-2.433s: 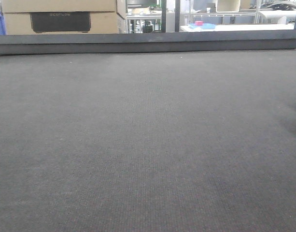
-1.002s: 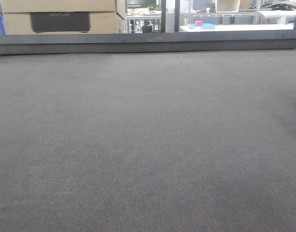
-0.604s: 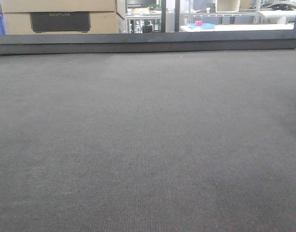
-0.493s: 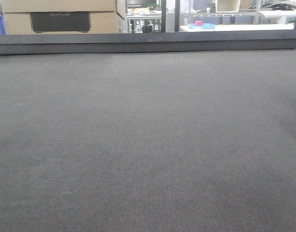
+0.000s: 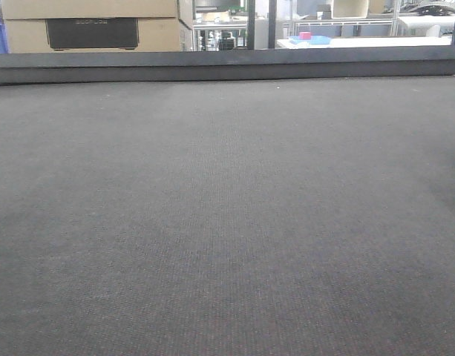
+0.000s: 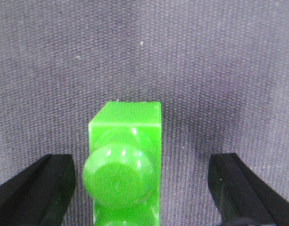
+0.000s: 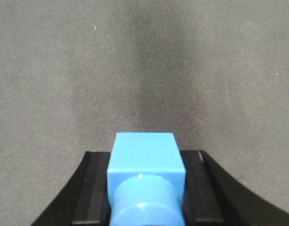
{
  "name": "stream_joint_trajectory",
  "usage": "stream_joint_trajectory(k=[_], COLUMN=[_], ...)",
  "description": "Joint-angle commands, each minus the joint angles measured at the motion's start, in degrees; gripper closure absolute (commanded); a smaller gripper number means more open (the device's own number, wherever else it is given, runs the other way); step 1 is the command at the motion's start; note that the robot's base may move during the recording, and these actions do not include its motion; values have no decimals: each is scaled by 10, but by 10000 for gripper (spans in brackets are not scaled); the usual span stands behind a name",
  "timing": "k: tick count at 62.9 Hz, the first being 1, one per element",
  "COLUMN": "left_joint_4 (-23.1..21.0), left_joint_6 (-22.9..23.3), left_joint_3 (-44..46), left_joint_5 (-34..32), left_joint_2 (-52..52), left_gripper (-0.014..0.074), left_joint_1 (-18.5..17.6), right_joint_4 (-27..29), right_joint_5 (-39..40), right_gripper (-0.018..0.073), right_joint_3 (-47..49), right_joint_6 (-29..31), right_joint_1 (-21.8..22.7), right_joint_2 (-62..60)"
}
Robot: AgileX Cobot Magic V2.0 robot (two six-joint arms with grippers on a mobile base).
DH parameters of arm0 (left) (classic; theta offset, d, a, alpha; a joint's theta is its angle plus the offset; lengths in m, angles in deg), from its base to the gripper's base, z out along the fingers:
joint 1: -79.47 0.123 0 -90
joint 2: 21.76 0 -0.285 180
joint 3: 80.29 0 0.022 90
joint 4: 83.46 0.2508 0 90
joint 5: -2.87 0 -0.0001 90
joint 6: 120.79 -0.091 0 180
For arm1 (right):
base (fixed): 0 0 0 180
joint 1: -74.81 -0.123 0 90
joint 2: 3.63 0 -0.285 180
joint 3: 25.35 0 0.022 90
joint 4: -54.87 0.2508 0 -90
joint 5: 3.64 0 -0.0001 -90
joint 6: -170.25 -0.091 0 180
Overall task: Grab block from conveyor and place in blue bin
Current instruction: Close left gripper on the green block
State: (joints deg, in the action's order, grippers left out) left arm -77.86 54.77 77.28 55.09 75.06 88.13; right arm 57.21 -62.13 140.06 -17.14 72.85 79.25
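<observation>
Nothing had visibly moved in the front view over the last 2.4 s: the belt (image 5: pixel 227 222), the rail (image 5: pixel 227 65) along its far edge and the cardboard boxes (image 5: pixel 93 26) beyond the rail all looked the same as before.

In the left wrist view, a green block (image 6: pixel 127 141) sat on the belt with its round stud facing the camera. The left gripper (image 6: pixel 142 165) was spread wide around it. Its 2 black fingers (image 6: pixel 38 188) stood well apart from the block on either side, touching neither face.

In the right wrist view, the right gripper (image 7: pixel 146 188) was closed on a blue block (image 7: pixel 145 157), with the black pads (image 7: pixel 92 188) pressed against both of its sides. This block also showed a round stud toward the camera. The belt filled the view beyond it, with a soft dark shadow band running up the weave. I could not tell whether the blue block was touching the belt or was held above it.
</observation>
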Motion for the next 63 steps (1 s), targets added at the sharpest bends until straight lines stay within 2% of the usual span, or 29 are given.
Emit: stream_joint_trajectory(k=[1, 15, 44, 48, 55, 63], left_joint_4=[2, -9, -17, -16, -16, -21], left_joint_6=[5, 5, 1, 1, 0, -16], left_joint_3=[4, 4, 4, 4, 4, 4], left_joint_5=[-8, -11, -11, -11, -10, -6], left_joint_2=[-1, 2, 13, 15, 19, 21], left_gripper=[122, 122, 128, 169, 311, 573], left_joint_1=[3, 33, 23, 23, 23, 23], right_joint_4=[0, -1, -1, -1, -1, -1], right_joint_5=[1, -2, 0, 0, 4, 12], right_gripper=[727, 727, 727, 727, 727, 727], right_joint_3=[-2, -2, -2, -2, -2, -2], right_joint_6=[4, 4, 4, 4, 4, 4], right_joint_1=[0, 0, 0, 0, 0, 0], right_joint_2=[-4, -4, -4, -4, -4, -4])
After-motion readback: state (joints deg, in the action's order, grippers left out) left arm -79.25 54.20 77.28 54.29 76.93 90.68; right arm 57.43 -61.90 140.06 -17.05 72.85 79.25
